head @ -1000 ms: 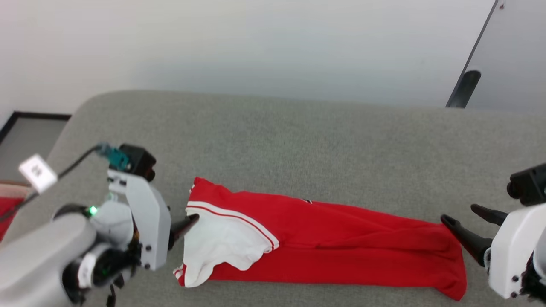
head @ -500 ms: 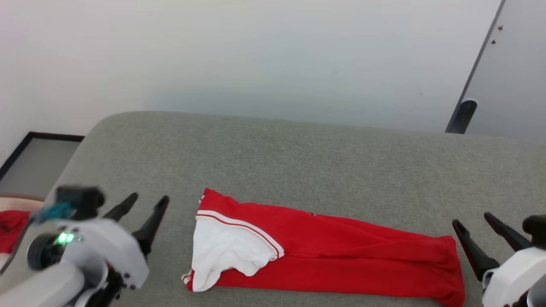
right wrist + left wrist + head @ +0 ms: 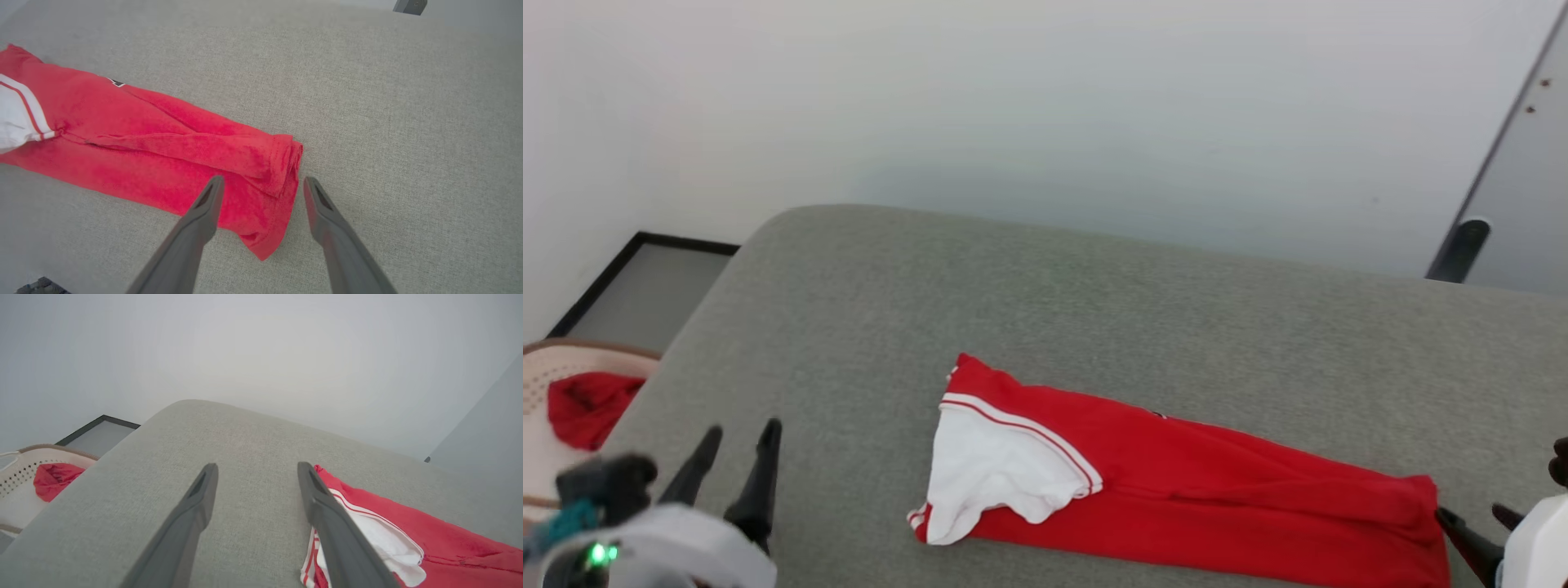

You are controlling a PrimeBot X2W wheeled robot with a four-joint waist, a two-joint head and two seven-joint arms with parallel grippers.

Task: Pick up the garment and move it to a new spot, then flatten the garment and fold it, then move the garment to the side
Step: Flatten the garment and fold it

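Note:
The garment (image 3: pixel 1217 498) lies folded into a long red strip on the grey padded table (image 3: pixel 1094 302), its white sleeve (image 3: pixel 1001 469) with red-striped trim at the left end. My left gripper (image 3: pixel 743 426) stands open well to the left of the sleeve, touching nothing. In the left wrist view the left gripper (image 3: pixel 257 465) points across bare table, with the garment (image 3: pixel 449 547) beside its right finger. My right gripper (image 3: pixel 1470 513) is open at the garment's right end. In the right wrist view the right gripper (image 3: pixel 263 178) hovers over the hem of the garment (image 3: pixel 163 143).
A beige perforated basket (image 3: pixel 547 367) holding a bunched red cloth (image 3: pixel 584 404) sits off the table's left edge. A dark-framed panel (image 3: pixel 645 286) lies on the floor behind it. A white wall rises beyond the table, and a grey door (image 3: pixel 1535 204) stands at the far right.
My left gripper has drawn back from the sleeve end, now pointing forward well left of it. The head camera has shifted, so both grippers sit lower in the picture. The garment lies as before.

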